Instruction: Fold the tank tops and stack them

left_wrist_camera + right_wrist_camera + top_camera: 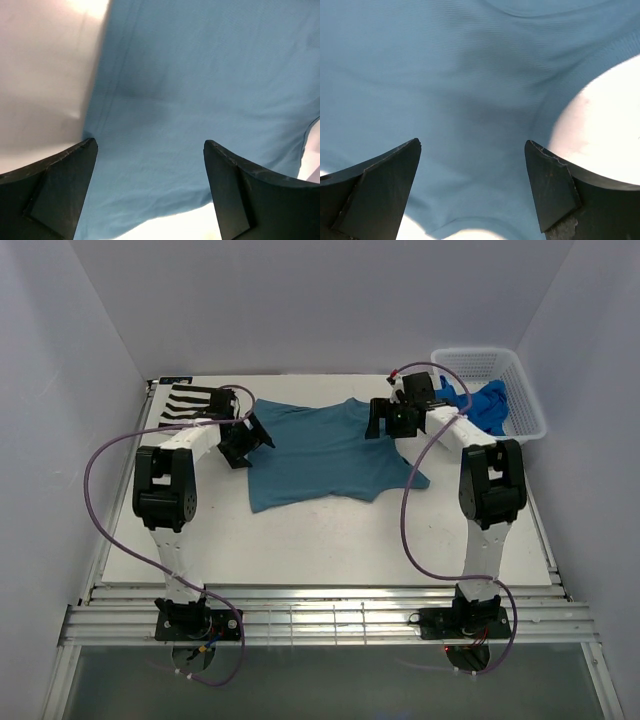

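1. striped top [190, 403] looks folded already, in the far-left corner of the counter [300, 550].
2. teal top [320, 455] lies spread flat mid-counter, not folded yet. probably the one in hand.
3. left fingers [60, 170] apart over its left edge, right fingers [380, 170] apart over its right side. nothing gripped.
4. basket [525, 390] at far right holds the royal blue top [488, 405], crumpled. two folds plus stacking left.

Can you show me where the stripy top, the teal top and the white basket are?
stripy top [190, 402]: top view, on the middle of its striped cloth, far left of the table.
teal top [320, 455]: top view, on its flat middle.
basket [478, 362]: top view, on its far lattice wall.
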Robot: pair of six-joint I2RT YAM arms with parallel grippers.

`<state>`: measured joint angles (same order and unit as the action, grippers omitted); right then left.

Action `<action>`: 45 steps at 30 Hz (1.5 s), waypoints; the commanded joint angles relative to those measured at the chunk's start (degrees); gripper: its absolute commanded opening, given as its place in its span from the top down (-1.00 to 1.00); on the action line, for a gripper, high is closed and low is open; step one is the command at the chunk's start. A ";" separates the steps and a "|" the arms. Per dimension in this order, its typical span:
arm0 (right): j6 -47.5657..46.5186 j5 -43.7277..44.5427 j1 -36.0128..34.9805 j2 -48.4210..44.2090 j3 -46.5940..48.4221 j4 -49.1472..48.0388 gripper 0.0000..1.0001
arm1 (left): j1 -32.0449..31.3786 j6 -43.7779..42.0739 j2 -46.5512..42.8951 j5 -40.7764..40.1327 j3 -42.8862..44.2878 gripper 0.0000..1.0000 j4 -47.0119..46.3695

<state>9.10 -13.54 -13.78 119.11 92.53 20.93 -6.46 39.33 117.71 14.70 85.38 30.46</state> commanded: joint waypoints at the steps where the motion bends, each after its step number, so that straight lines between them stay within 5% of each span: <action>1: -5.93 1.58 -3.88 -15.70 -4.88 -3.34 -0.80 | 0.31 0.12 -11.61 -3.96 -4.07 -0.96 2.59; 10: -1.82 17.66 -17.67 -37.62 -33.61 -6.34 -0.80 | 0.13 5.58 -31.29 -5.12 -28.31 -0.96 5.14; 18: 9.17 18.19 -22.34 -39.31 -44.98 -10.21 -0.80 | -0.75 6.55 -34.65 -1.08 -39.67 -0.94 0.84; 26: 10.85 20.13 -22.25 -31.75 -43.75 -13.71 -1.00 | -0.92 6.55 -30.88 -0.99 -42.32 -0.30 -2.07; 37: 11.29 18.90 -20.32 -25.16 -43.31 -17.85 -0.65 | -0.84 6.11 -22.27 -4.85 -37.66 -0.11 -2.42; 41: 11.29 17.32 -19.79 -23.75 -42.26 -18.64 -0.27 | -0.84 5.58 -20.77 -5.03 -36.87 0.72 -2.42; 42: 11.29 17.23 -19.79 -23.66 -42.26 -18.90 0.02 | -0.84 5.58 -20.77 -5.20 -36.87 1.00 -2.51; 45: 11.20 17.23 -19.62 -23.92 -42.35 -19.61 0.30 | -0.92 5.84 -21.29 -6.61 -37.13 1.00 -2.51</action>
<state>20.03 4.36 -33.45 94.61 48.97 2.79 -7.25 46.44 94.85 15.44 49.52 27.62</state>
